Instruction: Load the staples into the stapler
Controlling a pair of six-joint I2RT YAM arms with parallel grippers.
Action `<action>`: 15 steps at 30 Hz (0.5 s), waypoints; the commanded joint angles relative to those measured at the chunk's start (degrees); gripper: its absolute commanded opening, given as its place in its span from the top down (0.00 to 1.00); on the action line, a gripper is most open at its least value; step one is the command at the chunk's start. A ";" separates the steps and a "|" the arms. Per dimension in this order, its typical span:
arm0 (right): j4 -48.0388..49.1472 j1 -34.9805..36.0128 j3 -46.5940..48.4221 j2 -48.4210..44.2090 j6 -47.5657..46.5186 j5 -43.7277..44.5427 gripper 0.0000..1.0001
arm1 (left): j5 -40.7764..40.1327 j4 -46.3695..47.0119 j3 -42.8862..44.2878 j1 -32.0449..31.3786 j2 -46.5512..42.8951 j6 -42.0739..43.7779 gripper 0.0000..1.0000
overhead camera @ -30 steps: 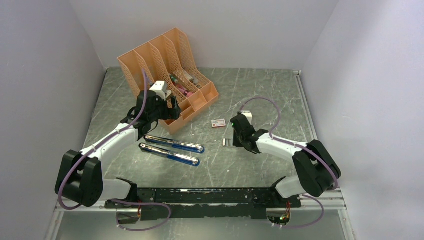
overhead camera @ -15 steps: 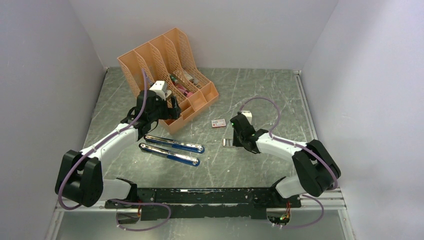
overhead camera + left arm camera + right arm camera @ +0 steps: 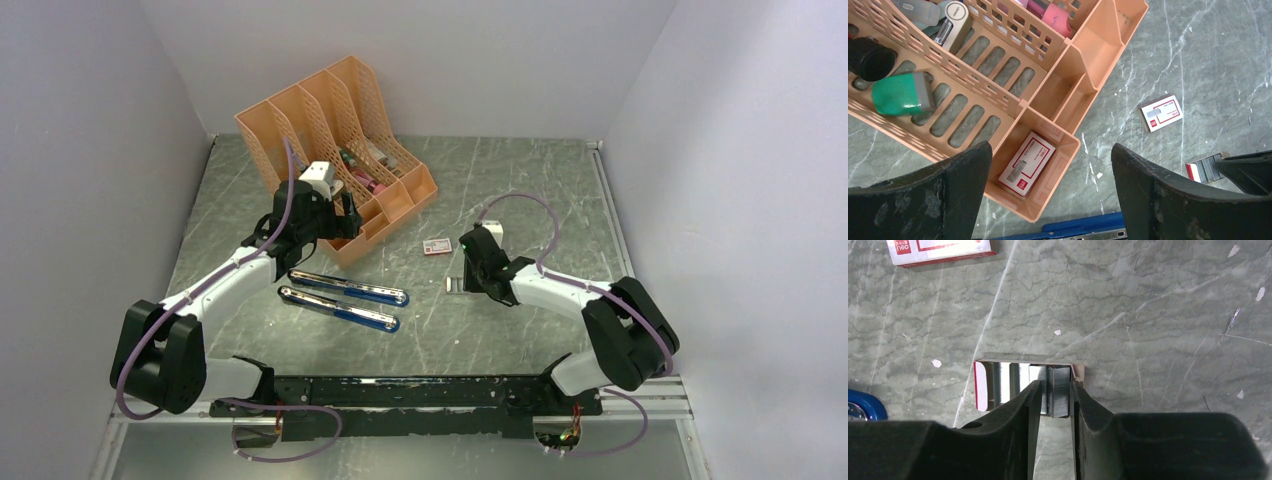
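Two tools point downward: left tool (image 3: 1049,149) spread wide, right tool (image 3: 1054,386) straddling the staples (image 3: 1058,376), grip unclear.

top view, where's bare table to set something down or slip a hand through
Bare table runs along the back right, between the orange organizer and the right wall. Another clear strip lies between the open stapler and the base rail. Crowded: left pincer by the organizer's front, right pincer over the staples beside the small box.

Orange organiser (image 3: 300,115), small white-red box (image 3: 436,246)
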 commanded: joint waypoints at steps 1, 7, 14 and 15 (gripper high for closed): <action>-1.17 -0.20 0.64 1.31 0.04 0.29 0.68 | 1.16 2.02 -0.36 0.58 -0.19 0.70 0.08; -1.34 -0.24 0.74 1.61 -0.10 0.18 0.63 | 1.12 2.04 -0.33 0.58 -0.18 0.71 0.08; -1.63 -0.22 0.64 0.68 0.19 0.71 0.62 | 1.30 2.02 -0.37 0.64 -0.15 0.70 0.08; -1.69 -0.22 0.53 0.57 0.28 0.80 0.62 | 1.28 2.07 -0.36 0.59 -0.17 0.70 0.08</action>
